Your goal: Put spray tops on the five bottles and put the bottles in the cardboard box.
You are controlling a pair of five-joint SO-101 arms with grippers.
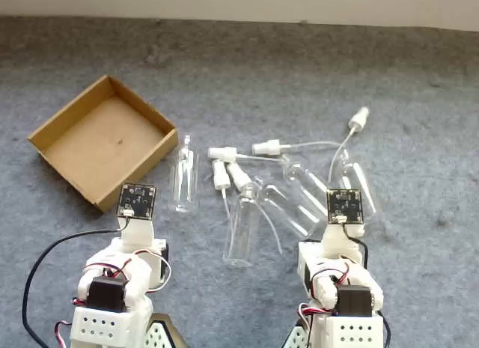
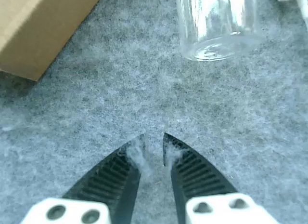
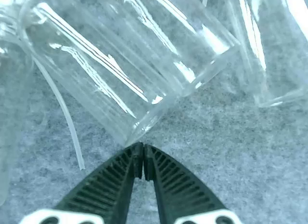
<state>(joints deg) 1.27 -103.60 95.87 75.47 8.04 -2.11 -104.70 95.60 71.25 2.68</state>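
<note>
Several clear bottles lie on the grey felt: one near the cardboard box, one at the centre, and three to the right. White spray tops with thin tubes lie among them, and one lies farther back. My left gripper hovers over bare felt with its tips nearly together and nothing in it, short of a bottle's base. My right gripper is shut and empty, its tips just at the base edge of a lying bottle.
The box corner is beside my left gripper. Two more bottles lie close ahead of my right gripper, with a spray tube curving alongside. The table's pale far edge runs across the back.
</note>
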